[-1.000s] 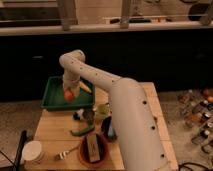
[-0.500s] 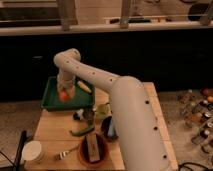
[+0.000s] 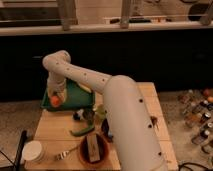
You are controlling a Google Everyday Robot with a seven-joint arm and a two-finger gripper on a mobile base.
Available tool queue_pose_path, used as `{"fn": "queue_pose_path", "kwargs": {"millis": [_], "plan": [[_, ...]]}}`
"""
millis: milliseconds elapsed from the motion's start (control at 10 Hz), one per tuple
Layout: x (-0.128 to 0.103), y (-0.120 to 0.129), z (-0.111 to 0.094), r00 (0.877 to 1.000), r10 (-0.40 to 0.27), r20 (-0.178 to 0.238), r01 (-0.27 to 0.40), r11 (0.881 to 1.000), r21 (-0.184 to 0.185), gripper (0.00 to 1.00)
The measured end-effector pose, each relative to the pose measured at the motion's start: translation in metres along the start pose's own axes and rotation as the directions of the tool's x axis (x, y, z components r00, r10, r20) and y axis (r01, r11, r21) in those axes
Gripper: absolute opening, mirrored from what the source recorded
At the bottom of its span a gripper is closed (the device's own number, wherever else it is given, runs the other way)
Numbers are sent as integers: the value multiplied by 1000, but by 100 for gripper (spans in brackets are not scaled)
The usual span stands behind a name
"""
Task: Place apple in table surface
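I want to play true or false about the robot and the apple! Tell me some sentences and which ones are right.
1. The gripper has its jaws shut on the apple. True.
2. The apple already lies on the table surface. False: it is in the gripper, at the left end of the green tray.
3. A long green pepper lies on the table surface. True.
4. The brown bowl stands inside the green tray. False: it stands on the table surface, near the front edge.
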Motion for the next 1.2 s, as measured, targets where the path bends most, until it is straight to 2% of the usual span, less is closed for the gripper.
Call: {"fn": "queue_pose_path", "kwargs": {"millis": [300, 700, 1200], "plan": [[-26, -2, 8, 998, -57, 32, 58, 998, -14, 0], [-59, 9, 24, 991, -107, 82, 110, 993, -33, 0], [-79, 24, 33, 985, -128, 115, 132, 991, -35, 0]]}}
